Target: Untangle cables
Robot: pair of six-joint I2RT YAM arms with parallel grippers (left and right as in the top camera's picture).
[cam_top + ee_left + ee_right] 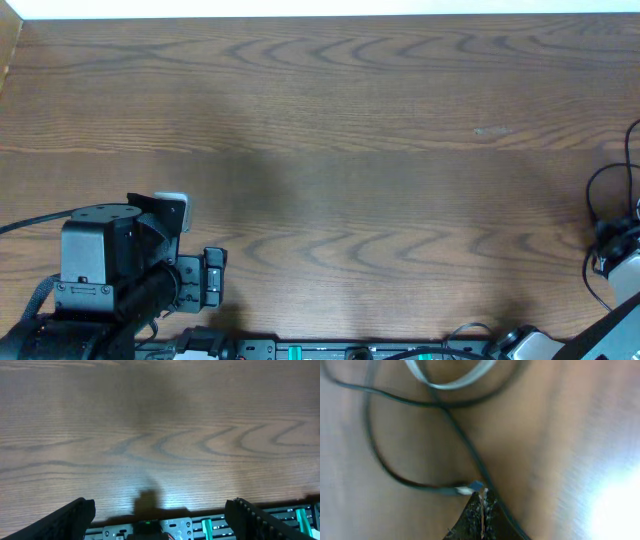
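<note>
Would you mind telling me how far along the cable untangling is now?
Done: nothing visibly; black cords and the white cord overlap in loops. In hand: the right gripper, shut, is beside a black cord. The left gripper is open and empty. Remaining: separating them all.
</note>
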